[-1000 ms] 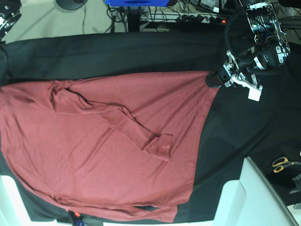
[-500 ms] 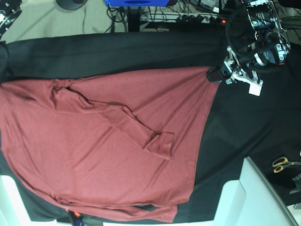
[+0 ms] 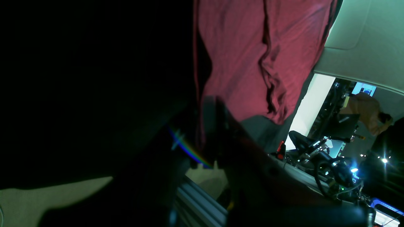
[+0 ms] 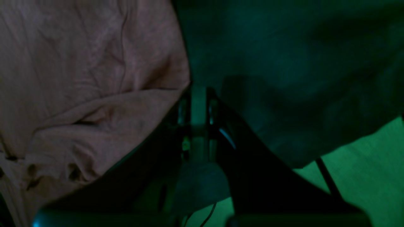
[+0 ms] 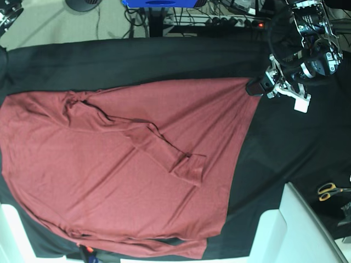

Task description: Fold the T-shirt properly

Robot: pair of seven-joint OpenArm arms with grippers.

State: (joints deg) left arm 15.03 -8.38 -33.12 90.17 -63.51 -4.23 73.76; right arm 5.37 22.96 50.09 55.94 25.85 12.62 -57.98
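Note:
The brick-red T-shirt [image 5: 126, 181] lies spread on the black table cover [image 5: 164, 60], with one long sleeve [image 5: 164, 153] folded across its middle. My left gripper [image 5: 255, 87] is shut on the shirt's upper right corner. In the left wrist view the T-shirt [image 3: 240, 56] runs along its hem into the dark closed left gripper [image 3: 210, 104]. In the right wrist view my right gripper [image 4: 198, 93] is shut at a corner of the T-shirt [image 4: 79, 78], which wrinkles away to the left. The right gripper is outside the base view, beyond its left edge.
Orange-handled scissors [image 5: 329, 190] lie at the right edge of the cover. A white block [image 5: 296, 230] stands at the front right. Behind the table are a blue box [image 5: 159, 3] and cables on the floor.
My left gripper has moved a little right and up with the shirt corner. The upper part of the shirt has slid right, and its left edge has come in from the frame's border.

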